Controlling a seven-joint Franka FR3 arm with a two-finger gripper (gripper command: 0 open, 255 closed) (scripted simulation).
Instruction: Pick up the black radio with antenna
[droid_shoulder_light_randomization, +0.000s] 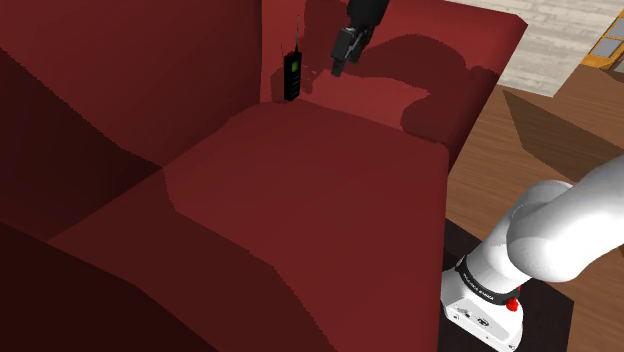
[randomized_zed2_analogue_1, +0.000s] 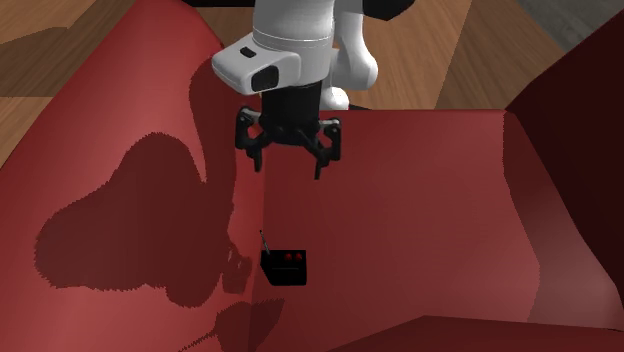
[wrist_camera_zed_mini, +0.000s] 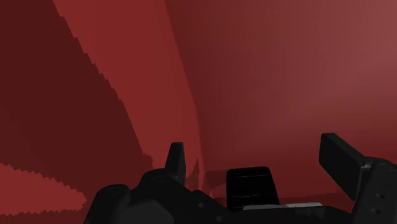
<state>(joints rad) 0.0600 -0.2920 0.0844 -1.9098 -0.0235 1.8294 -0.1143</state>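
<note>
On sofa (randomized_zed2_analogue_1: 430, 200): radio (randomized_zed2_analogue_1: 283, 268) near spread claw (randomized_zed2_analogue_1: 290, 167), apparently untouched.

Arm (droid_shoulder_light_randomization: 555, 225) toward gripper (droid_shoulder_light_randomization: 339, 68) beyond edges

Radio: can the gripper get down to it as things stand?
Probably yes. The gripper is open and apart from the radio, with nothing between them. The radio stands close to an upright part of the sofa, which may crowd a finger.
</note>
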